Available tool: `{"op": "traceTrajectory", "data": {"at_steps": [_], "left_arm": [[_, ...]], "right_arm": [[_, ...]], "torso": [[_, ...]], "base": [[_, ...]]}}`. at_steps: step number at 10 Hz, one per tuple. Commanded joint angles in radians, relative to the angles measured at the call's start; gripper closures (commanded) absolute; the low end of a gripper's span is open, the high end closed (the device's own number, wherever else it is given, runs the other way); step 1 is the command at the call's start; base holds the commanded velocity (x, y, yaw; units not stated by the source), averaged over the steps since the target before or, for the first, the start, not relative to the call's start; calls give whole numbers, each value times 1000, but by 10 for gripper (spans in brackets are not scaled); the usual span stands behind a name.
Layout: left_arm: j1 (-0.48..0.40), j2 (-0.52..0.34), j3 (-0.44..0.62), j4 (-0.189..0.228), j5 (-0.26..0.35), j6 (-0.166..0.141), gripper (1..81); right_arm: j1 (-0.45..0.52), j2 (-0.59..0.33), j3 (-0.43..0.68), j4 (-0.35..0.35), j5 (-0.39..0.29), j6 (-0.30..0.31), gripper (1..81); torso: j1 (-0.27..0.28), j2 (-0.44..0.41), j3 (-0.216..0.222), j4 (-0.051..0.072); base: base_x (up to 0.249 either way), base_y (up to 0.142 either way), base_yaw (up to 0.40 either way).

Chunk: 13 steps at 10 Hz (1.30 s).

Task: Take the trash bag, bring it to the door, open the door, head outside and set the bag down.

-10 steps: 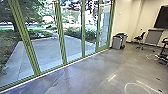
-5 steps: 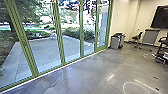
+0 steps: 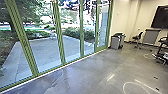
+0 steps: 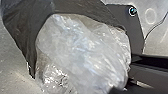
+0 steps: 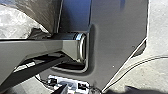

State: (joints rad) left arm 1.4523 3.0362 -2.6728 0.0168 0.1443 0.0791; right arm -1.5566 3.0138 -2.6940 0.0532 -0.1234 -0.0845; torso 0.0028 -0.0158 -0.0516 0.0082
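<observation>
**Bagged trash beside the robot, indoors near a green-framed glass front**

The trash bag (image 4: 82, 50) shows large in the left wrist view, its crumpled clear plastic bordered by a dark, wrinkled part (image 4: 20, 27). The robot is indoors, and the bag is close beside its body. Whether either gripper is open or closed, or grips the bag, cannot be told.

In the head view, green frames (image 3: 59, 37) and glass run along the left edge of the smooth grey floor (image 3: 87, 72). Beyond the glass are paved ground (image 3: 42, 52), shrubs (image 3: 77, 32) and a tree (image 3: 7, 15). A grey bin (image 3: 117, 42) stands at the floor's far edge, near the end of the glass. Farther right are a dark chair (image 3: 137, 37) and a grey cabinet-like piece (image 3: 151, 37), with a black screen (image 3: 160, 17) on the wall (image 3: 125, 15). The right wrist view has a thin cable (image 5: 140, 61) curving across the floor.
</observation>
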Motion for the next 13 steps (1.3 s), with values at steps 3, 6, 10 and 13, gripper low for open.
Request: {"op": "traceTrajectory", "data": {"at_steps": [3, 6, 10, 13], "left_arm": [[-51, 3, 5, 6, 58, 8, 811], [-50, 1, 5, 6, 57, 8, 811], [-50, 0, 5, 5, 55, 8, 811], [-51, 1, 2, 5, 55, 8, 811]], "right_arm": [[42, 4, 2, -6, -68, -1, 10], [42, 4, 2, -6, -70, -1, 10], [42, 4, 2, -4, -68, 0, 10], [42, 4, 1, -4, -68, 0, 10]], "torso": [[0, 0, 0, 0], [-3, -2, 1, 0], [-1, -1, 0, 0], [-1, -1, 0, 0]], "base": [[0, 0, 0], [90, 0, 0], [111, 0, 0], [112, 0, 0]]}}
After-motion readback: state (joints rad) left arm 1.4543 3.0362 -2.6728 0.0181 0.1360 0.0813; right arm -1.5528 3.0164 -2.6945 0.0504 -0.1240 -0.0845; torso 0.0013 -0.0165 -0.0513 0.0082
